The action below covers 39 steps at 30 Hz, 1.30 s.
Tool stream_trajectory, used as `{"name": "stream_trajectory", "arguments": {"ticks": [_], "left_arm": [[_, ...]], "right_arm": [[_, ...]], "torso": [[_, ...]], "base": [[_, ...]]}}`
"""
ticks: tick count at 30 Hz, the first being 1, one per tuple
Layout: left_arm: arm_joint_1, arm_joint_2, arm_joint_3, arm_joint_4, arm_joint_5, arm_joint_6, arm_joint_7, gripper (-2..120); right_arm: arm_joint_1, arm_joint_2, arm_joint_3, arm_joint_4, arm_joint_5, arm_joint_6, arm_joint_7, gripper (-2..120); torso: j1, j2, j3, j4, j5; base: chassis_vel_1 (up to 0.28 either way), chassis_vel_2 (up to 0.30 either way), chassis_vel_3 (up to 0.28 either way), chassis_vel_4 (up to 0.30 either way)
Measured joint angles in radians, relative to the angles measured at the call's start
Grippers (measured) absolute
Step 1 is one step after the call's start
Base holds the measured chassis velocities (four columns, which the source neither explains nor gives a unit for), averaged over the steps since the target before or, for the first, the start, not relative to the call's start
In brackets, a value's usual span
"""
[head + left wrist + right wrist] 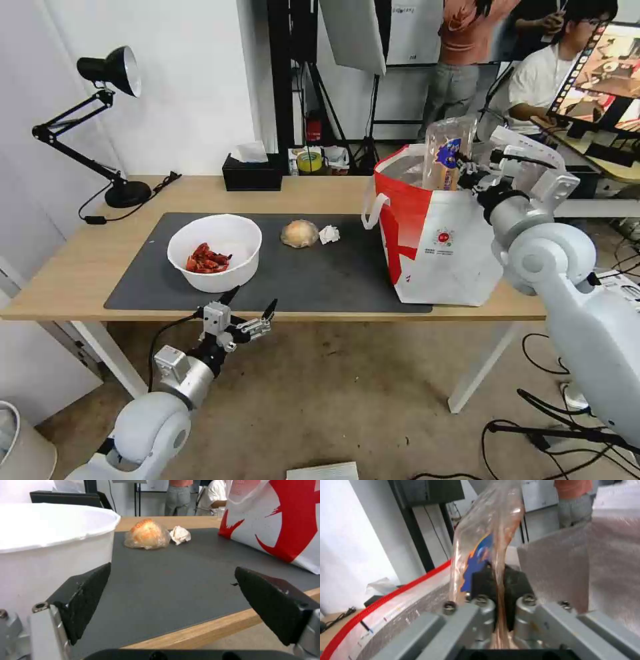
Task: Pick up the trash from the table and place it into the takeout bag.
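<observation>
- The right gripper (pixel 465 175) is holding the clear plastic bag (pixel 448 155) upright above the takeout bag (pixel 437 233), jaws pinching it; lowering and releasing seems next.
- The left gripper (pixel 250 310), jaws spread, is waiting by the tabletop (pixel 80 273)'s front edge near the white bowl (pixel 215 252).

The light wood tabletop (pixel 200 190) carries a dark grey mat (pixel 320 273), a black desk lamp (pixel 107 133) and a black tissue box (pixel 252 175) behind it.

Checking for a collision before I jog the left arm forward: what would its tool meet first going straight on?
Probably the white bowl, close by its left finger. The open left tool sits at the table edge with the white bowl close beside it; depth is uncertain.
</observation>
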Motion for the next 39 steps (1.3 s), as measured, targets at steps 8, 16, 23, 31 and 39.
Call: {"name": "stream_trajectory", "arguments": {"ticks": [8,16,23,31,39], "left_arm": [[-0.001,0.002,-0.002,-0.004,0.001,0.001,-0.001,100],[0.006,0.005,-0.015,-0.015,0.0,0.002,-0.001,100],[0.008,0.005,-0.024,-0.02,-0.001,0.002,-0.001,100],[0.018,0.004,-0.039,-0.025,-0.004,0.0,-0.001,100],[0.018,0.003,-0.053,-0.023,-0.008,-0.006,-0.001,100]], "right_arm": [[-0.009,-0.001,0.011,0.005,0.01,-0.008,0.007,38],[-0.007,-0.015,0.012,0.025,0.025,-0.01,0.002,70],[0.001,-0.035,0.013,0.048,0.045,-0.01,-0.028,95],[-0.002,-0.078,0.012,0.126,0.078,-0.006,-0.12,100],[-0.061,-0.122,-0.007,0.216,0.061,-0.006,-0.243,100]], "torso": [[0.0,0.0,0.0,0.0,0.0],[0.0,0.0,0.0,0.0,0.0001],[0.0,0.0,0.0,0.0,0.0001],[0.0,0.0,0.0,0.0,0.0],[0.0,0.0,0.0,0.0,0.0]], "base": [[0.0,0.0,0.0,0.0],[0.0,0.0,0.0,0.0],[0.0,0.0,0.0,0.0],[0.0,0.0,0.0,0.0],[0.0,0.0,0.0,0.0]]}}
